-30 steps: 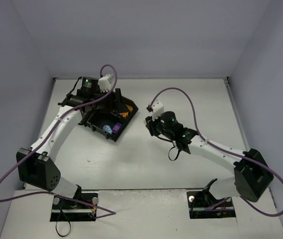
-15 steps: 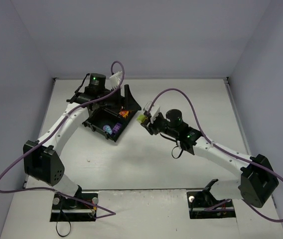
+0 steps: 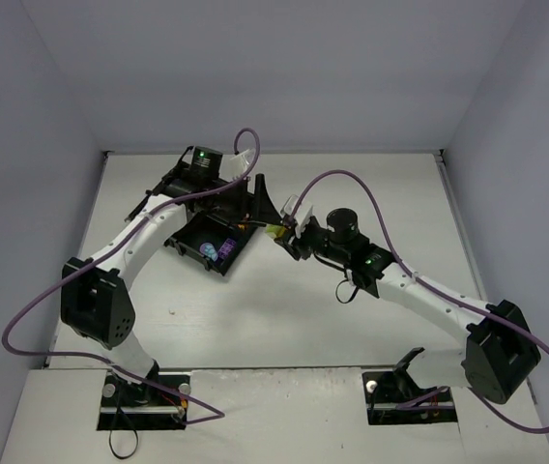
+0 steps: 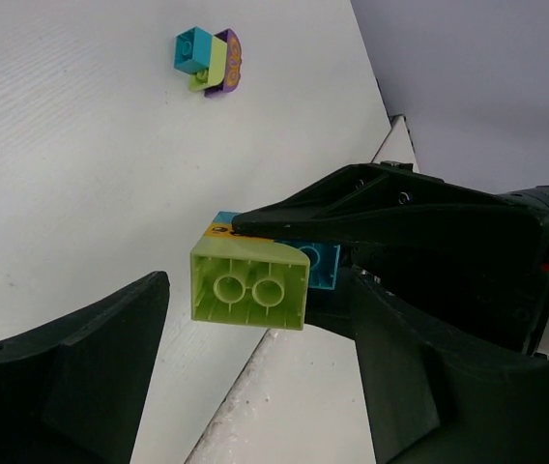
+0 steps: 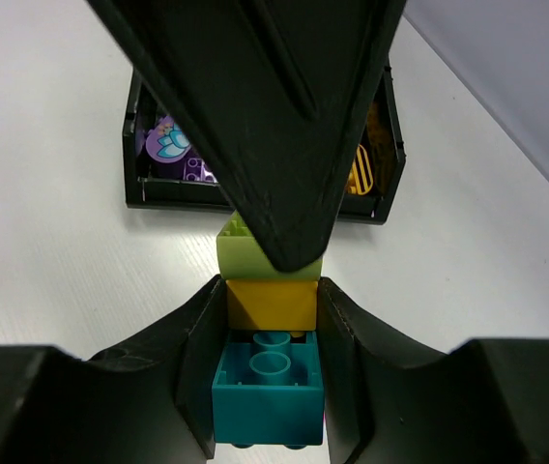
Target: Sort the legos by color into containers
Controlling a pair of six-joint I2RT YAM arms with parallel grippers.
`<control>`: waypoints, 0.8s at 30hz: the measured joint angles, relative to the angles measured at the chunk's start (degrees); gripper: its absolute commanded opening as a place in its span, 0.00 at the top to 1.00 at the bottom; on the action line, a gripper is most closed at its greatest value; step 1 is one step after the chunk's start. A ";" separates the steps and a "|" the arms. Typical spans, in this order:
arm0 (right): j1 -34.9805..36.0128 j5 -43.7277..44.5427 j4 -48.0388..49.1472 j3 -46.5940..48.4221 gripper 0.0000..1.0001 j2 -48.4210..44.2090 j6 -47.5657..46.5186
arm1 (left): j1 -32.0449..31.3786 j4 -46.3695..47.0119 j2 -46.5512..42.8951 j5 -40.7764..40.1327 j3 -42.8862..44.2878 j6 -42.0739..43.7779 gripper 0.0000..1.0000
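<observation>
My right gripper [image 3: 287, 235] is shut on a stack of three legos: teal [image 5: 270, 391] nearest the wrist, orange-yellow [image 5: 273, 302] in the middle, lime green [image 5: 241, 253] at the tip. My left gripper [image 3: 261, 198] is open, its jaws either side of the lime brick [image 4: 250, 285] without touching it. One of its fingers [image 5: 255, 116] covers the brick's top in the right wrist view. The black tray [image 3: 186, 246] lies just left of both grippers, with purple legos [image 3: 213, 249] in one compartment and orange ones [image 5: 360, 176] in another.
A small cluster of teal, lime and purple bricks [image 4: 209, 60] lies on the white table beyond the stack. Grey walls enclose the table at the back and both sides. The purple cables loop above both arms.
My left gripper swung right from above the tray to the stack. My right gripper carried the stack up and left toward the tray's right corner.
</observation>
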 measured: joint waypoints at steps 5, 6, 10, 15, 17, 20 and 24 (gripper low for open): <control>0.00 -1.18 0.02 0.59 0.92 0.00 -0.13 | -1.09 -1.05 0.79 0.39 0.42 1.09 0.31; 0.00 -1.29 0.02 0.61 0.92 0.00 -0.13 | -1.20 -1.14 0.96 0.52 0.42 1.18 0.31; 0.00 -1.66 0.00 0.61 0.92 0.00 -0.15 | -1.25 -1.70 1.75 0.55 0.42 1.68 0.31; 0.00 -1.79 0.00 0.61 0.92 0.00 -0.15 | -1.33 -2.47 2.05 0.55 0.42 2.45 0.50; 0.00 -1.77 -0.24 0.61 0.92 0.00 -0.15 | -1.38 -2.49 2.05 0.92 0.48 2.62 0.60; -0.04 -1.77 -0.61 0.61 0.92 -0.09 -0.24 | -1.51 -2.69 2.05 0.72 0.72 3.23 0.75; -0.28 -1.90 -0.66 0.61 0.95 -0.13 -0.63 | -1.51 -3.96 2.05 0.44 1.40 4.11 0.81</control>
